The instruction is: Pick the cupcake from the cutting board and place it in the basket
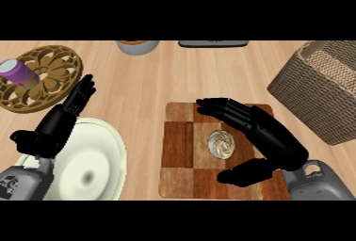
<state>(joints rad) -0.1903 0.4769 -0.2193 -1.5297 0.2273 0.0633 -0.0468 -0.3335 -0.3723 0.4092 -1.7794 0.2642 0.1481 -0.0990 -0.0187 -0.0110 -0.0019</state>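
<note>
A small cupcake (222,144) with swirled pale frosting sits near the middle of the wooden cutting board (179,146). My right hand (268,136) hovers open over the board just right of the cupcake, fingers stretched above it and thumb below it, not touching it. The woven wicker basket (316,84) stands at the right edge, beyond the board. At the left, my left hand (59,122) rests open with fingers pointing up, over the edge of a pale plate.
A cream plate (94,164) lies at lower left. A round wooden trivet (49,77) with a purple cup (20,72) on it sits at upper left. A grey bowl (138,46) and a dark flat object (213,43) lie along the far edge.
</note>
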